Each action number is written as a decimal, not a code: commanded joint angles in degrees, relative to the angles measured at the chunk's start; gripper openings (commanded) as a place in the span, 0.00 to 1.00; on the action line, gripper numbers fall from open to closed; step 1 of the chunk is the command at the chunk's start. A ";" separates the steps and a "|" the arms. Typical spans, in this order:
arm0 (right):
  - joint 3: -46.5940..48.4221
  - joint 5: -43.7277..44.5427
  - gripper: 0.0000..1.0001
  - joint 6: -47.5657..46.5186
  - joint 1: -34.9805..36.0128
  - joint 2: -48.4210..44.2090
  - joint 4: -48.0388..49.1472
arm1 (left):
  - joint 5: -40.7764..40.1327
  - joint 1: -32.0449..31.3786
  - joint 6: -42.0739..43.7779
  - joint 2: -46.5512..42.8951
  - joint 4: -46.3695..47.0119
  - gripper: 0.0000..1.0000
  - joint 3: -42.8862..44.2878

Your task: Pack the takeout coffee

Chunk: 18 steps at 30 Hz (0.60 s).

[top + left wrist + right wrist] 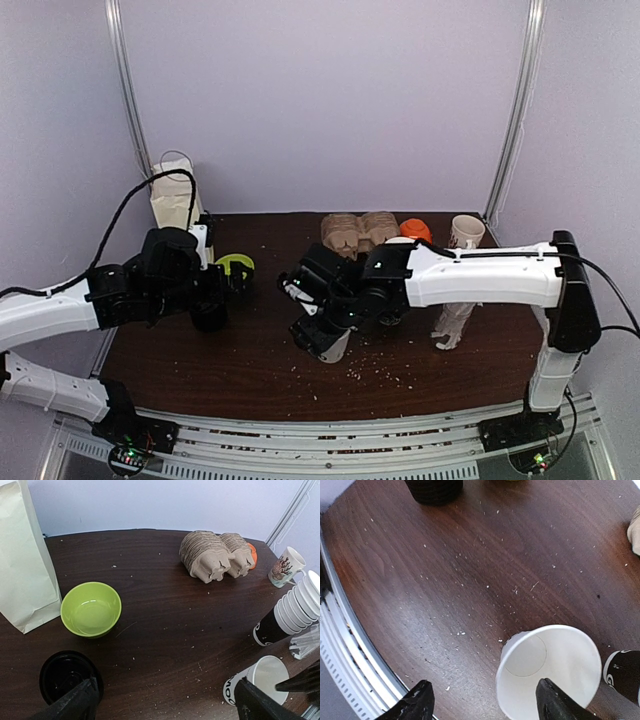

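The takeout coffee cup [555, 672], white paper with black print near its base, stands upright on the brown table with its mouth uncovered; it also shows in the other views [260, 680] [336, 346]. My right gripper [482, 702] hovers over it, open: one fingertip hangs above the cup's mouth, the other over bare table to the left. My left gripper [165, 705] is open wide and holds nothing. Its left finger hangs over a short black stack of lids [62, 672].
A paper bag [22, 565] and a green bowl [91, 609] sit at the back left. Moulded cardboard carriers [215, 555], an orange object [416, 229] and a printed mug [286, 566] are at the back right. A leaning stack of white cups [300, 605] is right of the cup.
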 commanded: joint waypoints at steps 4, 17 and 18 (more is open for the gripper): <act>-3.17 5.28 0.74 2.12 -0.65 -14.84 4.71 | 6.55 11.13 -4.63 1.54 -3.37 0.98 0.78; -17.91 6.49 0.73 2.43 -1.20 -26.35 18.76 | 16.63 30.40 -8.49 2.77 -11.23 0.71 -2.96; -18.06 6.39 0.73 2.33 -1.20 -26.43 18.81 | 16.23 30.68 -8.22 3.57 -11.79 0.70 -2.73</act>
